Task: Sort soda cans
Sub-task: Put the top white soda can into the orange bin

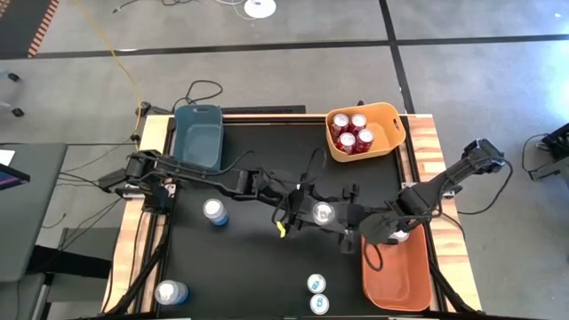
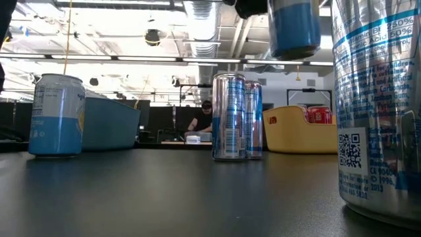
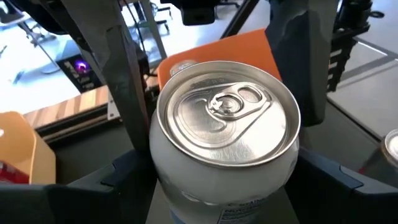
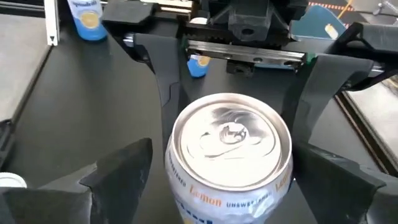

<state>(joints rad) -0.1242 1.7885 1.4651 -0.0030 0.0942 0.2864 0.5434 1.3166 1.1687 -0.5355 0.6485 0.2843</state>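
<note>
A silver-and-blue soda can (image 1: 324, 212) with a silver top hangs above the table's middle, with my left gripper (image 1: 331, 217) shut on it. In the low view it shows high up (image 2: 293, 29), well off the tabletop. My right gripper (image 4: 224, 163) reaches in from the right. It is open, one finger on each side of the same can (image 4: 229, 140), and touches nothing. Several red cans stand in the yellow bin (image 1: 391, 120). Several silver-and-blue cans (image 1: 215, 212) (image 1: 171, 292) (image 1: 316, 284) stand on their bases on the black tabletop. My left gripper (image 3: 224, 177) pinches the can's side wall (image 3: 157, 167) just below the rim, one finger on each opposite side. The fingers (image 3: 132, 173) come from the table's left, slanting slightly down. The can stands upright in the hold, lifted clear of the table.
A blue bin (image 1: 197, 133) stands at the far left, the yellow bin at the far right, and an orange bin (image 1: 404, 284) at the near right with a can top (image 1: 400, 236) at its far end. Another can (image 1: 319, 305) stands at the near edge. Wooden rails border the table.
</note>
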